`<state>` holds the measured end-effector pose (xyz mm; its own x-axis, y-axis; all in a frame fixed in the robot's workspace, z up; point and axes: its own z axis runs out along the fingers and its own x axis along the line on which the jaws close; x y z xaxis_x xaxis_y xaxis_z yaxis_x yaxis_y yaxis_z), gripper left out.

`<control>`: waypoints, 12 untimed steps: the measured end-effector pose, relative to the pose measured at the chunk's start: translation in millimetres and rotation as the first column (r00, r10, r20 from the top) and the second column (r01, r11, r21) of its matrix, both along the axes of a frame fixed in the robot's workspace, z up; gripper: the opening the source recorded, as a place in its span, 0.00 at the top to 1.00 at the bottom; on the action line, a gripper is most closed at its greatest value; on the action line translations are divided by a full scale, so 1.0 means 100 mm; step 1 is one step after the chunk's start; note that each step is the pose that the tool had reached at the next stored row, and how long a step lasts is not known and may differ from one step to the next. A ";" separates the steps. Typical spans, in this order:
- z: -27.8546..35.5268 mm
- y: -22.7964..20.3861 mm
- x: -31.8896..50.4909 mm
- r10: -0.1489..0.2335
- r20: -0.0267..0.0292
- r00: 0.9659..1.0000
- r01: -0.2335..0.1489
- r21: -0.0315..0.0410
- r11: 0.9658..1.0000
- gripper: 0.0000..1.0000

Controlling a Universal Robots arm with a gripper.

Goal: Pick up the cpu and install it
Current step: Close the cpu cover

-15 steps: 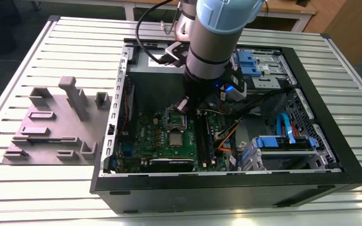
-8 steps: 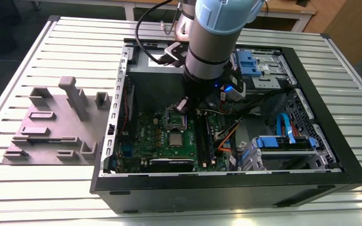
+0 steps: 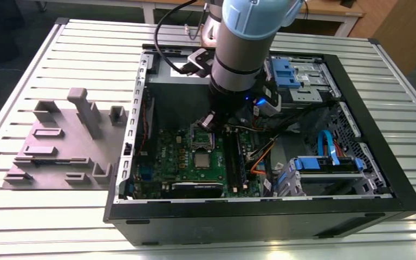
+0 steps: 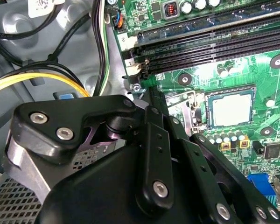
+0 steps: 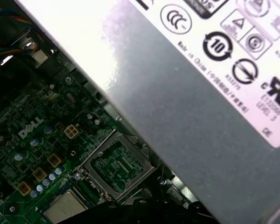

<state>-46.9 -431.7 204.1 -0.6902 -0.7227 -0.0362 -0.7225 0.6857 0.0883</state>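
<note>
The cpu [image 3: 203,160] is a small silvery square lying flat in the middle of the green motherboard [image 3: 171,162], inside the open computer case. A dark square socket frame [image 3: 202,140] sits just beyond it. In the second wrist view the cpu [image 4: 231,106] lies in its dark-edged seat, apart from my gripper [image 4: 152,93], whose black fingers meet at a narrow tip with nothing between them. In the first wrist view the cpu [image 5: 65,207] sits beside the open socket frame [image 5: 114,165]. In the exterior view my gripper [image 3: 210,121] hangs over the board, just past the socket frame.
A large grey metal box with a white label [image 5: 200,93] stands close beside the socket. Long black memory slots [image 4: 210,42] run past the cpu. Yellow and black cables [image 4: 37,81] and blue drive cages [image 3: 291,73] crowd the case. A grey parts fixture [image 3: 63,141] lies at the exterior view's left.
</note>
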 end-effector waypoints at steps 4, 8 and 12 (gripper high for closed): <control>0.000 0.000 -0.012 0.000 0.001 1.000 0.000 0.000 1.000 0.90; 0.006 -0.009 -0.016 0.000 0.001 1.000 0.000 0.000 1.000 0.90; 0.026 -0.023 -0.016 0.000 0.001 1.000 0.000 0.000 1.000 0.90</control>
<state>-48.4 -434.1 206.7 -0.6902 -0.7227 -0.0366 -0.7226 0.6857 0.0878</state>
